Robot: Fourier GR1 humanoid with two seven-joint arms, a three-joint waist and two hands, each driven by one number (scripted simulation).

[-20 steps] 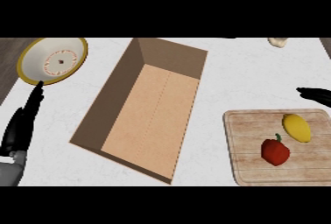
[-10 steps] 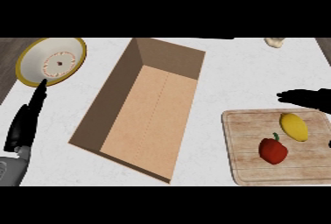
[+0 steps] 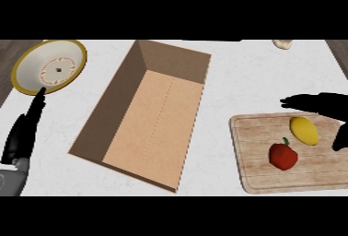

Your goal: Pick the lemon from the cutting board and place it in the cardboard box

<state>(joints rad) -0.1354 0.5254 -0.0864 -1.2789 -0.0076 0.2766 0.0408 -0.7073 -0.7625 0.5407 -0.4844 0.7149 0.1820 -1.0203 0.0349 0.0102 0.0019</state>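
Note:
A yellow lemon point(image 3: 304, 130) lies on the wooden cutting board point(image 3: 258, 173) at the right, beside a red bell pepper point(image 3: 282, 155). My right hand point(image 3: 319, 102) reaches in from the right edge just above the lemon, fingers spread over the board's top edge and thumb down at the far right; it holds nothing. The open cardboard box point(image 3: 151, 117) sits in the middle, with nothing inside. My left hand point(image 3: 21, 133) rests open at the left edge, fingers pointing up toward the plate.
A white plate with a yellow rim point(image 3: 49, 67) lies at the upper left. A small pale object point(image 3: 283, 44) sits at the top right near the counter's edge.
My right hand has moved leftward from the right edge and now hangs over the lemon. The left hand has stayed where it was.

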